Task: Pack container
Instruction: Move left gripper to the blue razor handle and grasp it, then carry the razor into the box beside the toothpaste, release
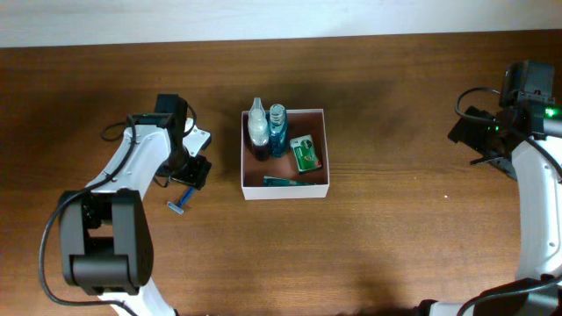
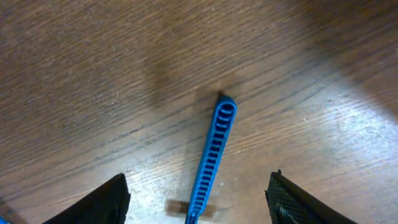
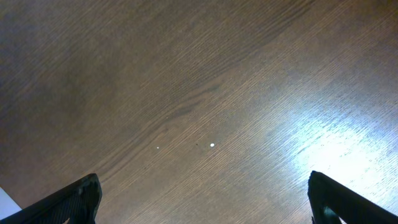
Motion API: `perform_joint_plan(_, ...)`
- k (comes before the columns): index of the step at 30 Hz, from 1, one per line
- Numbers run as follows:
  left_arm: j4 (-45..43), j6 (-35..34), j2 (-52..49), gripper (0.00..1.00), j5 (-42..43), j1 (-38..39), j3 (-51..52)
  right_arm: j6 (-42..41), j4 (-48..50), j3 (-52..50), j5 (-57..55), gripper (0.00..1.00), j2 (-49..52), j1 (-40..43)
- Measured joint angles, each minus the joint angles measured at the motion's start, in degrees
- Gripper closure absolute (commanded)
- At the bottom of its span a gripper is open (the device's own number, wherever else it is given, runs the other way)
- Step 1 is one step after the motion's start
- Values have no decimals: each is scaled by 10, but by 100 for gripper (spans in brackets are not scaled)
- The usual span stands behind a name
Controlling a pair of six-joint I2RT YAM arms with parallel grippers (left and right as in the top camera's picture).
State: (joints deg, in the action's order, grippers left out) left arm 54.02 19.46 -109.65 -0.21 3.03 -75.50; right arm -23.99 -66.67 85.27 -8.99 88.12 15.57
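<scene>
1. Fingers [image 2: 107, 200] of the left gripper [image 2: 199, 205] stand wide apart and grasp nothing. A blue ribbed plastic razor [image 2: 213, 152] lies on the dark brown wooden table [image 2: 93, 74] between them, touching neither.
2. The right gripper [image 3: 205, 205] is spread even wider, empty, over the table near its right edge.
3. The shallow square white-walled container [image 1: 285, 191] sits mid-table, well right of the razor. It holds a clear bottle [image 1: 256, 130], a blue-liquid bottle [image 1: 277, 132], a green packet [image 1: 306, 154] and a teal item [image 1: 283, 181].

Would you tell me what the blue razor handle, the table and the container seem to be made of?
Razor handle: likely moulded plastic, uniform glossy blue with ribbed slots. Table: wood or wood-look laminate, brown grain lines, slight sheen. Container: probably cardboard, thin matte white walls.
</scene>
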Motion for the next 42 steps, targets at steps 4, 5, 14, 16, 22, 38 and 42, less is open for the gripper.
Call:
perform_joint_plan(4,-3,0,-23,31,0,0,0,0,0,0,0,1,0,0)
perform_joint_plan(5,-5,0,-32,33,0,0,0,0,0,0,0,1,0,0)
perform_joint_plan(14,-16,3,-55,94,-6,-1,-1,0,0,0,0,1,0,0)
perform_joint_plan(16,-17,3,-55,99,-6,-1,-1,0,0,0,0,1,0,0)
perform_joint_plan(22,-17,2,-55,99,-5,-1,-1,0,0,0,0,1,0,0)
perform_joint_plan(38,97,-1,-23,100,-2,62,-208,0,0,0,0,1,0,0)
perform_joint_plan(42,96,23,32,99,-2,102,-251,0,0,0,0,1,0,0)
